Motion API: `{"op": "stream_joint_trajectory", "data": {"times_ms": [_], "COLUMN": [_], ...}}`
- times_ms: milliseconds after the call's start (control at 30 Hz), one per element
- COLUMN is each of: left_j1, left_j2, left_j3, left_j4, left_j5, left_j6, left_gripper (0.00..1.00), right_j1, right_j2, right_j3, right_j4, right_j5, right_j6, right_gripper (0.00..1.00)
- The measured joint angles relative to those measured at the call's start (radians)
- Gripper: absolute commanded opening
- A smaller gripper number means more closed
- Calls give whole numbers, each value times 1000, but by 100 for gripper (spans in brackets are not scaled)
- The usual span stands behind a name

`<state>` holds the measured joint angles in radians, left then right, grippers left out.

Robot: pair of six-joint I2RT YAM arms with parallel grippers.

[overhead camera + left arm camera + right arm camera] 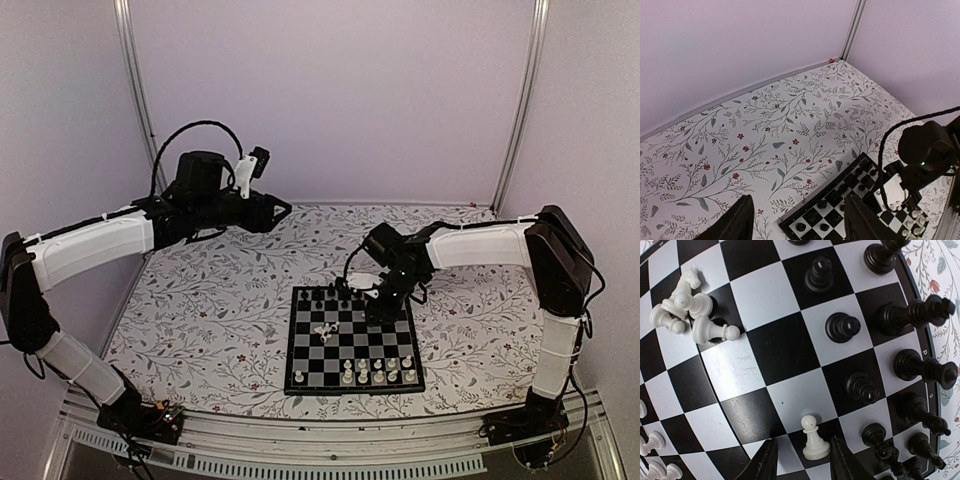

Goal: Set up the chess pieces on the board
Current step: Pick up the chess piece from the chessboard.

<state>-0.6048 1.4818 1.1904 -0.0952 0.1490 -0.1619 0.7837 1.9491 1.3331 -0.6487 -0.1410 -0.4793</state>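
Starting at the near edge of the board, lying on the table: seeing white pieces standing there, mostly toward the right. Finding farther in, left of the centre, a small heap of white men, lying on their sides and touching each other. Holding the right fingers low over the far right part, open and not gripping; bracketing one white pawn lying on its side, one finger just beside its base, the other a little apart. Seeing black pieces standing in the far rows. Hanging the left fingers high over the far left of the table, well apart from the board, open and holding nothing.
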Motion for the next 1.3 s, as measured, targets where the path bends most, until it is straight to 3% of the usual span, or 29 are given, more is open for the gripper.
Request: {"op": "stream_joint_trajectory", "data": {"times_ms": [900,1167,1300], "left_j1": [0,0,0], "left_j2": [11,19,52], "left_j3": [6,14,34], "left_j4": [-2,-10,-22], "left_j5": [5,5,8], "left_j6": [-1,-8,-39], "left_gripper": [63,63,60], "right_j1": [-6,-11,-45], "right_j2": [4,-4,-92], "right_j3": [6,11,3], "right_j4": [-5,-10,-16], "right_j5": [-31,-66,-183], "right_j6": [5,3,-14], "right_gripper": [9,7,7]}}
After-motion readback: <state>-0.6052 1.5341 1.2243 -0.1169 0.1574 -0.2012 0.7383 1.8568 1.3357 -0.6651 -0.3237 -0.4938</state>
